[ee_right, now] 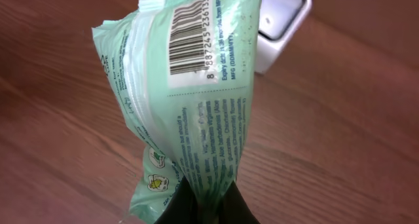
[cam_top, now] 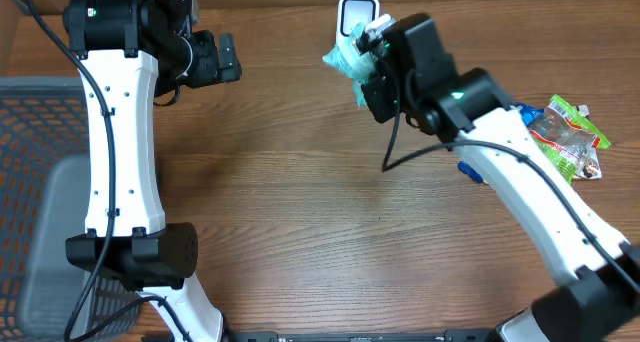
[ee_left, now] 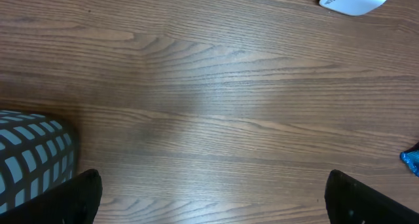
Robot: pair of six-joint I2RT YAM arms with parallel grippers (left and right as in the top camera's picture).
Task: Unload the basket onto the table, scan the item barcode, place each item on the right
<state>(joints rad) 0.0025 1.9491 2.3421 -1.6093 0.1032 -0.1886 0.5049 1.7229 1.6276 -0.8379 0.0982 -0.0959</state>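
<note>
Right gripper [ee_right: 206,199] pinches green packet [ee_right: 190,99] near scanner [ee_right: 283,27].

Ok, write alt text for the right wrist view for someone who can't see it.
The right gripper pinches a pale green packet by its lower end, barcode facing the camera. A white scanner sits on the wooden table behind it.

Mock shop checkout: wood-grain table [cam_top: 300,212] with white barcode scanner [cam_top: 357,14], snack packets [cam_top: 568,134], grey mesh basket [cam_top: 30,122] at its side.
</note>
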